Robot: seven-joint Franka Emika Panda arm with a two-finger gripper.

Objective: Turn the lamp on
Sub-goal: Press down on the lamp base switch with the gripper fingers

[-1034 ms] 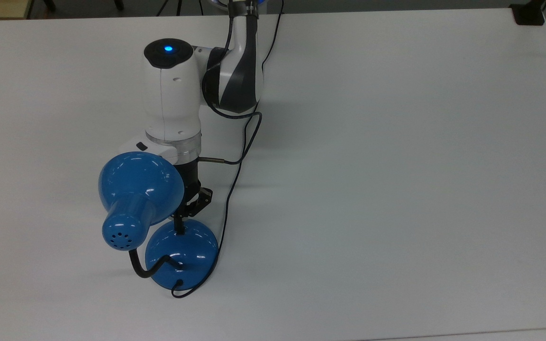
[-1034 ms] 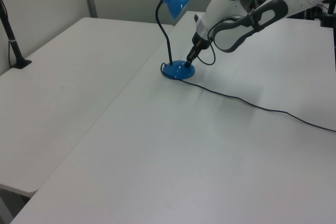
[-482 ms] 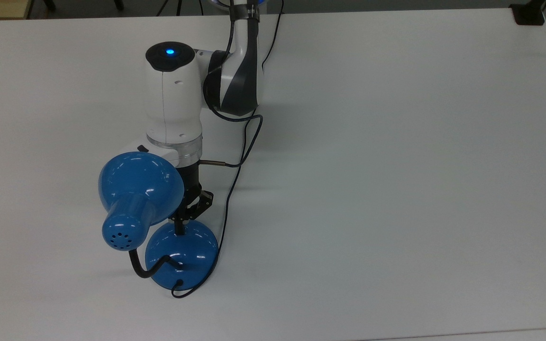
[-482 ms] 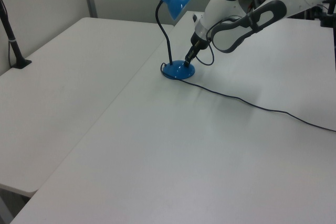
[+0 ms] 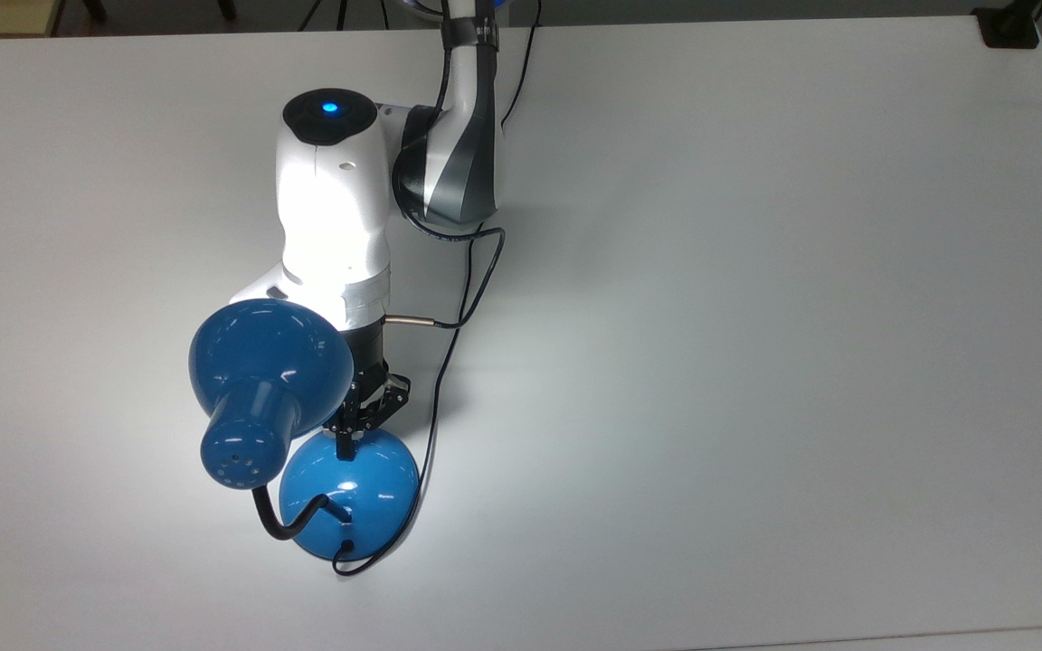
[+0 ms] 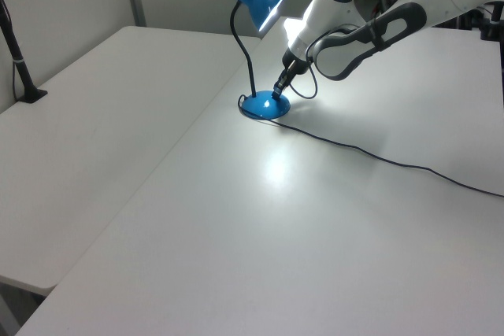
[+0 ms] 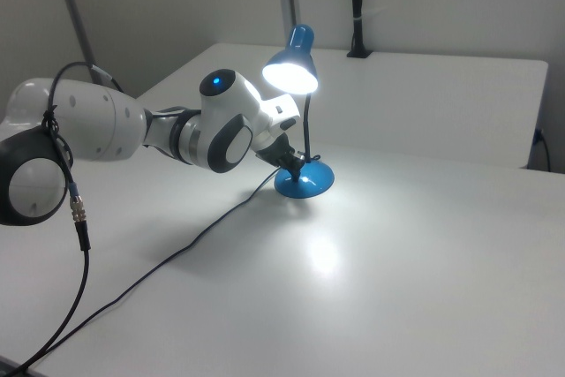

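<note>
Blue lamp [image 5: 349, 493] lit on white table [image 5: 756, 362]; claw [image 5: 345, 432], fingers together, presses its base.

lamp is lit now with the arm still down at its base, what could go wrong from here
The gripper sits right at the switch on the lamp base: pressing again could switch it back off. Pulling away at an angle might nudge the light base or tip the gooseneck. The cord trails across the table under the arm and could snag.
</note>
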